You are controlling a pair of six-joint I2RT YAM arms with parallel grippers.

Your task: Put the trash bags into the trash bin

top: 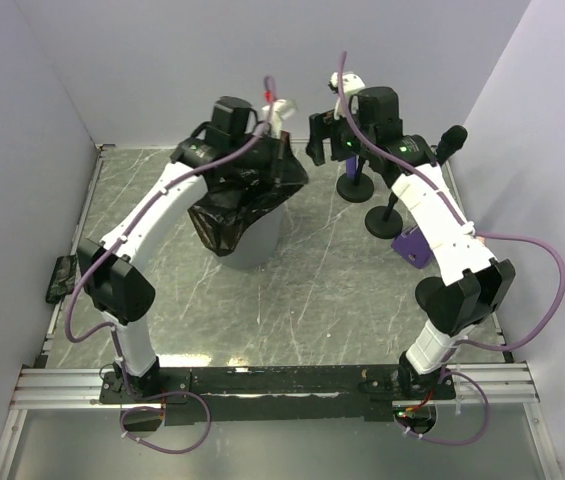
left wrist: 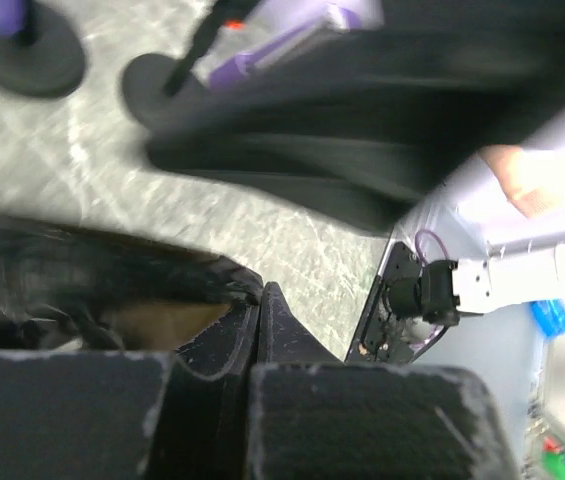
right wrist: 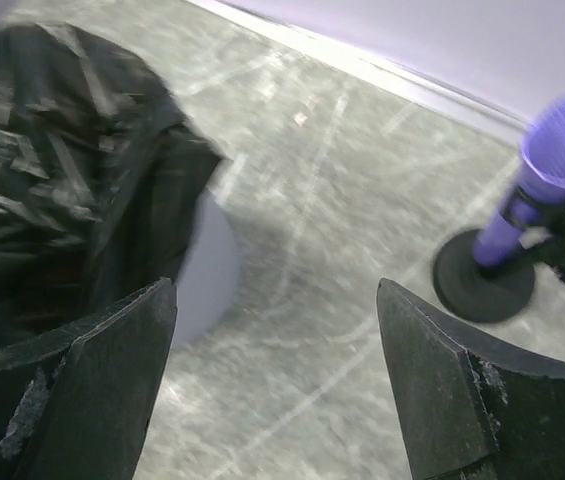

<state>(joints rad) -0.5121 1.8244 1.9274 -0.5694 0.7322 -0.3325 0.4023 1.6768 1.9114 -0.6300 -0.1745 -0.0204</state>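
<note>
The trash bin stood upright between the middle and far edge of the table, a black trash bag draped over its rim. Above the bin's far rim the left gripper had its fingers pressed together at the bag's edge; whether they pinched any film could not be told. Beside it, toward the far right corner, the right gripper hung with jaws wide apart.

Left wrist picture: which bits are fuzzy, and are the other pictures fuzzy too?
Left wrist view: the top is smeared, like the black stand base, but the shut left tool looks sharp. Right wrist view: the black bag is streaky. Top view: crisp except for the blurred left gripper and wrist, evenly lit.
</note>
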